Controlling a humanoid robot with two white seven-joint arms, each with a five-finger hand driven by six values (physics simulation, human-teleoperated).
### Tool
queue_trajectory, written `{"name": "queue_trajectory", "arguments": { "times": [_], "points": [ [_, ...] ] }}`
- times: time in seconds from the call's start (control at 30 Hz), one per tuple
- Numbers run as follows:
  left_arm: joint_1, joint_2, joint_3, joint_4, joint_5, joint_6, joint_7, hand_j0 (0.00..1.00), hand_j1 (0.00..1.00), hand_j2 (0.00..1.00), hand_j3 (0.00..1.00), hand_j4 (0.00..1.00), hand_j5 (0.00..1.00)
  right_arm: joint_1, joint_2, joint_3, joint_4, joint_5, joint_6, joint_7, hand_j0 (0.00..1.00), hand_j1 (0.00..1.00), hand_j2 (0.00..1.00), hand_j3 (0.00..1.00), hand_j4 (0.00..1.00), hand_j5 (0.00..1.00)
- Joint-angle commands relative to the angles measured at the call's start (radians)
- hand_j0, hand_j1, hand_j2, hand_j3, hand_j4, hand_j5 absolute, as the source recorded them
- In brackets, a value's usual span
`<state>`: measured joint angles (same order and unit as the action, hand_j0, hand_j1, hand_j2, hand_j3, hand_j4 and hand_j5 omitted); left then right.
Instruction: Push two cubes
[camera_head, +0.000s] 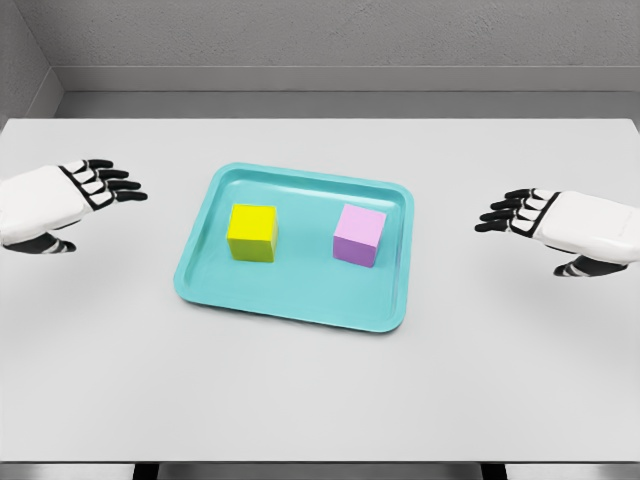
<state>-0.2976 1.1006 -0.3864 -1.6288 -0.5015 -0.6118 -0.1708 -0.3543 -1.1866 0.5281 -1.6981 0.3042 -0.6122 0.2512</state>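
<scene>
**Head view: two cubes on a teal tray, both hands waiting at the sides**

From where I stand, a white table (320, 400) fills most of the scene, with grey walls behind its far edge. A teal tray (300, 300) with rounded corners and a low raised rim lies near the middle of the table, turned a little so that its edges do not run square with the table.

Two cubes sit inside the tray, apart from each other and clear of the rim. The yellow cube (252, 232) is in the tray's left half, and the pink cube (359, 235) is in the right half, at much the same depth. Both rest flat on the tray floor.

The left hand (62, 200) hovers at the left side of the table, well apart from the tray. Its dark fingers are stretched out and slightly spread, pointing toward the tray, and it holds nothing. The right hand (560, 228) mirrors it on the right side, also well clear of the tray, with fingers extended toward the middle, thumb hanging below, and nothing in its grasp. Neither hand touches a cube or the tray.
</scene>
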Motion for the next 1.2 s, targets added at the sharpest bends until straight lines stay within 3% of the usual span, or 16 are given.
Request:
{"name": "queue_trajectory", "arguments": {
  "times": [0.0,0.2,0.33,0.37,0.4,0.43,0.47,0.67,0.8,0.97,1.17],
  "points": [
    [0.0,-0.011,-0.006,-0.002,-0.009,0.001,-0.003,1.0,1.0,1.0,1.0,1.0,1.0,0.0,0.004,0.0,0.0,-0.004,0.001,0.0,1.0,1.0,1.0,1.0,1.0,1.0],
    [-0.008,-0.036,-0.006,0.0,-0.019,0.001,-0.003,1.0,1.0,1.0,1.0,1.0,1.0,-0.017,0.004,0.0,-0.008,-0.01,0.001,-0.009,1.0,1.0,1.0,1.0,1.0,1.0],
    [-0.014,-0.091,-0.006,0.003,-0.095,0.001,-0.004,1.0,1.0,1.0,1.0,1.0,1.0,-0.078,0.002,-0.019,0.012,0.003,0.001,0.003,1.0,1.0,1.0,1.0,1.0,1.0],
    [-0.015,-0.1,-0.006,0.009,-0.103,0.001,-0.004,1.0,1.0,1.0,1.0,1.0,1.0,-0.109,-0.002,-0.017,0.014,0.027,0.001,0.013,0.97,0.97,0.97,0.97,0.97,0.97],
    [-0.017,-0.1,-0.006,0.009,-0.112,0.001,-0.004,1.0,1.0,1.0,1.0,1.0,1.0,-0.121,0.008,-0.017,0.017,0.036,0.001,0.104,0.91,0.91,0.91,0.91,0.91,0.91],
    [-0.017,-0.113,-0.006,0.01,-0.13,0.001,-0.004,1.0,1.0,1.0,1.0,1.0,1.0,-0.146,0.05,-0.019,0.021,0.036,0.001,0.243,0.78,0.78,0.78,0.78,0.78,0.78],
    [-0.017,-0.123,-0.006,0.012,-0.144,0.001,-0.004,1.0,1.0,1.0,1.0,1.0,1.0,-0.156,0.07,-0.02,0.031,0.036,0.001,0.306,0.61,0.61,0.61,0.61,0.61,0.61],
    [-0.038,-0.173,-0.008,0.061,-0.183,0.001,-0.033,1.0,1.0,1.0,1.0,1.0,1.0,-0.172,0.245,-0.016,0.025,0.098,0.001,0.36,0.61,0.61,0.61,0.61,0.61,0.61],
    [-0.124,-0.192,-0.112,0.101,-0.193,0.001,-0.045,1.0,1.0,1.0,1.0,1.0,1.0,-0.172,0.314,-0.014,0.025,0.159,0.001,0.36,0.59,0.59,0.59,0.59,0.59,0.59],
    [-0.166,-0.222,-0.166,0.125,-0.204,0.001,-0.045,1.0,1.0,1.0,1.0,1.0,1.0,-0.17,0.369,-0.014,0.035,0.207,0.001,0.36,0.59,0.59,0.59,0.59,0.59,0.59],
    [-0.196,-0.22,-0.178,0.129,-0.206,0.001,-0.045,1.0,1.0,1.0,1.0,1.0,1.0,-0.172,0.449,-0.014,0.112,0.239,0.001,0.36,0.59,0.59,0.59,0.59,0.59,0.59]
  ]
}}
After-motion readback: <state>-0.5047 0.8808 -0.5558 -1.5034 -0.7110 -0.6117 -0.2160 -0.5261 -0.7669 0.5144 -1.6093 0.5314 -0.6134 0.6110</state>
